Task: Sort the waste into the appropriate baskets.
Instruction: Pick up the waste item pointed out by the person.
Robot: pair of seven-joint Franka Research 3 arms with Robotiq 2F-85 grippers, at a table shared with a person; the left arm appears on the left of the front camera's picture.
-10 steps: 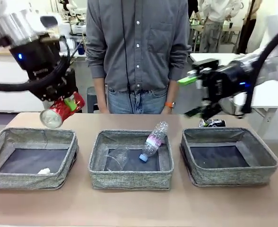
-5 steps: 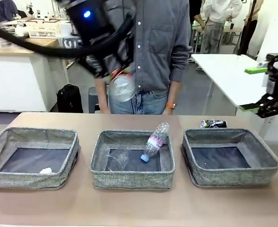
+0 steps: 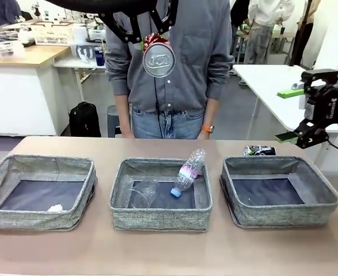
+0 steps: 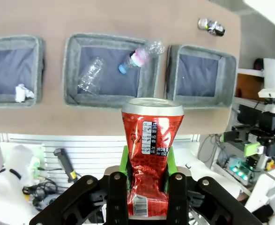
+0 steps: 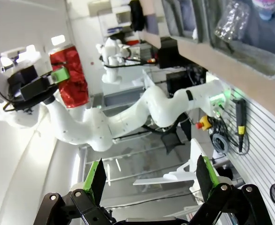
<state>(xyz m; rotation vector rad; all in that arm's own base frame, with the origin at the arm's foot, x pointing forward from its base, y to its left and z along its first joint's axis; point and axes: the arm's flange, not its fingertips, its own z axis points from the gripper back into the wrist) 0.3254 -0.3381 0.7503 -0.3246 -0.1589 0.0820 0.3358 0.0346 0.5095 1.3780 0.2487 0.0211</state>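
Observation:
My left gripper point(image 3: 156, 41) is shut on a crushed red can point(image 3: 158, 56) and holds it high above the middle basket point(image 3: 160, 218). The left wrist view shows the can point(image 4: 149, 140) upright between the green pads point(image 4: 124, 164). In that basket a clear bottle point(image 3: 187, 171) leans on the rim and a crushed clear bottle point(image 3: 143, 192) lies beside it. A white paper ball point(image 3: 54, 207) rests in the left basket point(image 3: 42, 219). A dark can point(image 3: 259, 150) lies on the table behind the right basket point(image 3: 284, 214). My right gripper point(image 3: 288, 115) hangs open off the table's right side.
A person in a grey shirt point(image 3: 174, 57) stands at the far edge of the table, directly behind the raised can. A white table point(image 3: 266, 80) stands at the back right. Bare tabletop point(image 3: 169, 253) runs along the front of the baskets.
My left arm has carried the red can up and to the right, from over the left basket to high above the middle one. The right gripper has drawn back to the right, still open.

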